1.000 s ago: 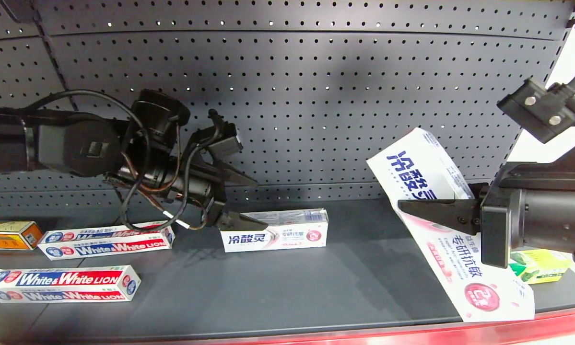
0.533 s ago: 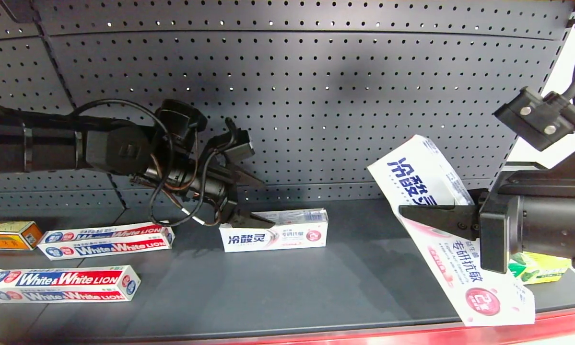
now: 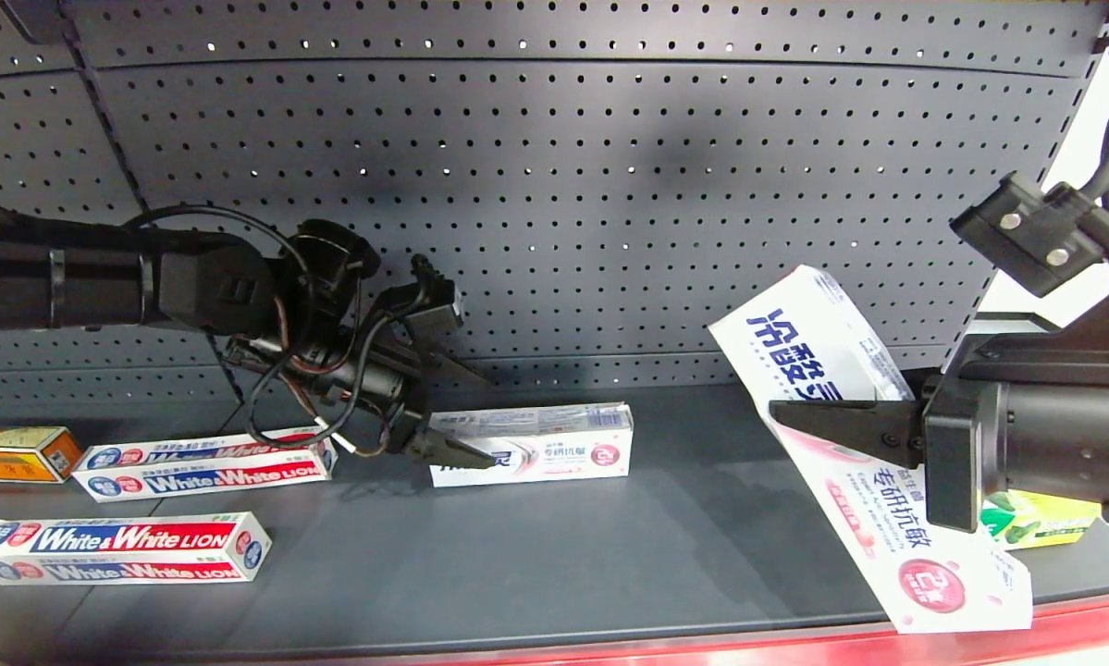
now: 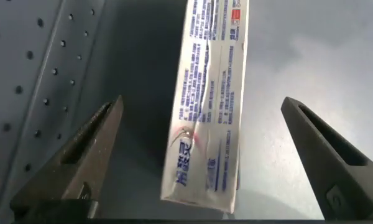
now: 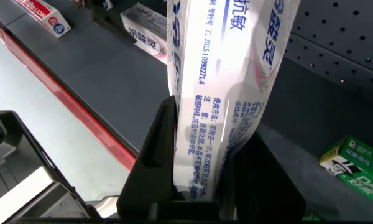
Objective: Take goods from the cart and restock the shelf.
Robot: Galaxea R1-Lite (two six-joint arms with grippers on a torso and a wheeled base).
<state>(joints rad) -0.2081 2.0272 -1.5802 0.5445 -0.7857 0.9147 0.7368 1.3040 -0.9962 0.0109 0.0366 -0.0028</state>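
R gripper (image 3: 785, 412) pinches tilted box (image 3: 822, 342) mid-length over front-right edge of shelf (image 3: 554, 573), L gripper (image 3: 486, 419) wide open astride end of 2nd box (image 3: 563, 444) lying by back edge, holding nothing; prob. light, stiff, glossy card that dents easily, so take long flat faces near mid-length.

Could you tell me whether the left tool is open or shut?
Open. The left tool has its fingers wide apart, one on each side of the box, with a clear gap on both sides.
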